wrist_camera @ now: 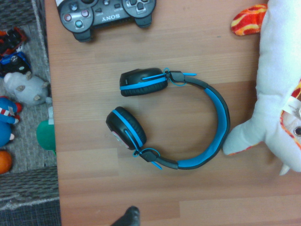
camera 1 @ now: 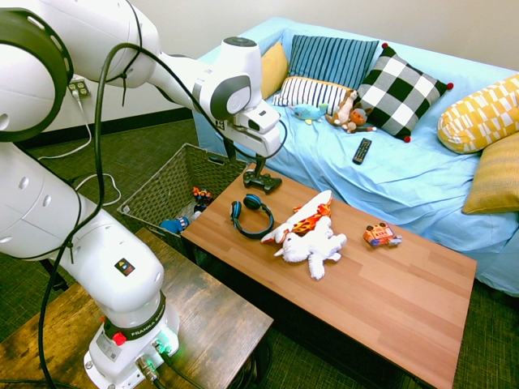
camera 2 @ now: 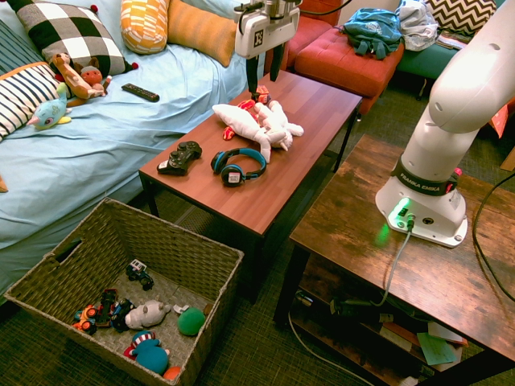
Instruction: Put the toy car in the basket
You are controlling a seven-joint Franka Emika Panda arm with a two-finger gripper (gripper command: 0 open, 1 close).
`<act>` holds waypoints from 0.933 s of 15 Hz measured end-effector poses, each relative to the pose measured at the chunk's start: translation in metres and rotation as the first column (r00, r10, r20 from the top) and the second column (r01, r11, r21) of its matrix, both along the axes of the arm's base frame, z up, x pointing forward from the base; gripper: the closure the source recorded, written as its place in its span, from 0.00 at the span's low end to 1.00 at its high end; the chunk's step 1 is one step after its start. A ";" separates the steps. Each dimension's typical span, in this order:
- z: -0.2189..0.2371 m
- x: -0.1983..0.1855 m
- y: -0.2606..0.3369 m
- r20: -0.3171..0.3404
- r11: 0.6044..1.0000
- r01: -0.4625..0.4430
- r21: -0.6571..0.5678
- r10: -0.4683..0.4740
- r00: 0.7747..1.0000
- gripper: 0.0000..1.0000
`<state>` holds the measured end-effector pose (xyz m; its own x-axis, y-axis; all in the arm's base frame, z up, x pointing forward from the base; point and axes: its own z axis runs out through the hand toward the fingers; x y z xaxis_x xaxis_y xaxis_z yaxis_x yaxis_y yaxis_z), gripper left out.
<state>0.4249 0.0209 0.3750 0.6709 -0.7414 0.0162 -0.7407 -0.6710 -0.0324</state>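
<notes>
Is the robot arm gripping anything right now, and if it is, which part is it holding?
Nothing is held: the gripper hangs above the coffee table with its fingers apart and nothing between them.

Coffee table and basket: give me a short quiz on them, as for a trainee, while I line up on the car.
1. True or false: the pincer is open and holds nothing.
2. Multiple choice: which lies nearest the toy car on the coffee table?
a) the game controller
b) the white plush with orange-red parts
c) the headphones
3. Fill in the blank: the basket, with several toys already in it, stands on the ____.

Key: 1 true; 2 b; 3 floor.
</notes>
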 end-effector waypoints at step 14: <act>-0.025 0.071 -0.290 -0.010 0.921 0.343 0.186 -0.348 0.938 0.00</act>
<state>0.4956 -0.2690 0.3503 0.3735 -0.9187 -0.1286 -0.9232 -0.3545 -0.1485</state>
